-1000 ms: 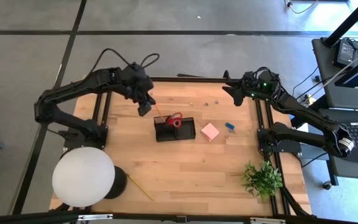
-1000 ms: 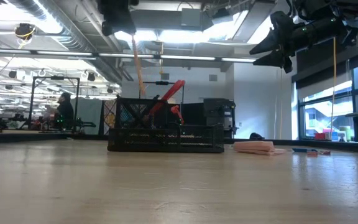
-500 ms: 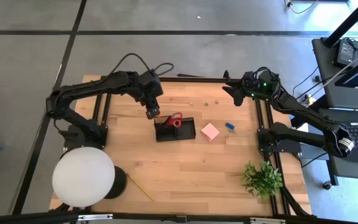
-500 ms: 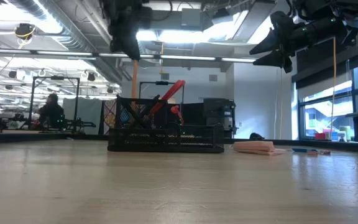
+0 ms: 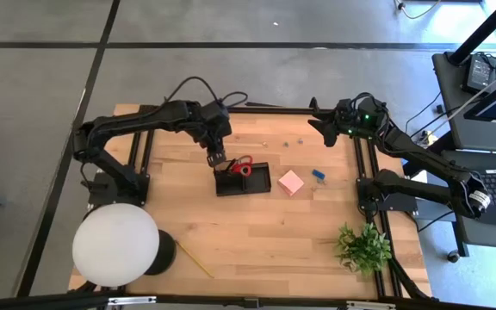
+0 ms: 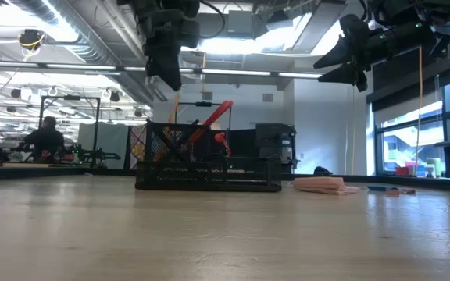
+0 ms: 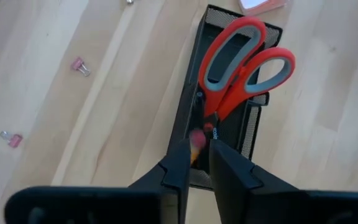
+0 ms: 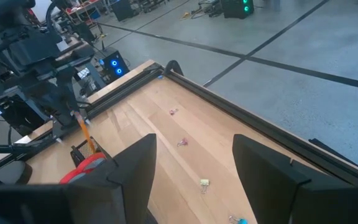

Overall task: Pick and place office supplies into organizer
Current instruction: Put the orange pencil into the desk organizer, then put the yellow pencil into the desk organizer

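Note:
The black mesh organizer stands mid-table, with the red-handled scissors sticking up out of it. My left gripper hovers over the organizer's left end, shut on a yellowish pencil. The pink sticky-note block and the tiny blue piece lie on the table right of the organizer. A second pencil lies near the lamp. My right gripper waits open and high at the far right edge, its fingers empty. My left gripper pinches the pencil between its two fingers just below the pink eraser end. The fingers come from above, pointing down. The pencil hangs upright below them, and its lower part reaches down into the organizer's left compartment beside the scissors.
A large white round lamp stands at the near left corner and a green plant at the near right. Small clips lie scattered on the far part of the table. People move about in the room behind.
My left gripper has moved right and toward the near edge, coming over the organizer's left end, and has gone down. The pencil it carries has swung from tilted to upright, and its lower end has dropped into the organizer.

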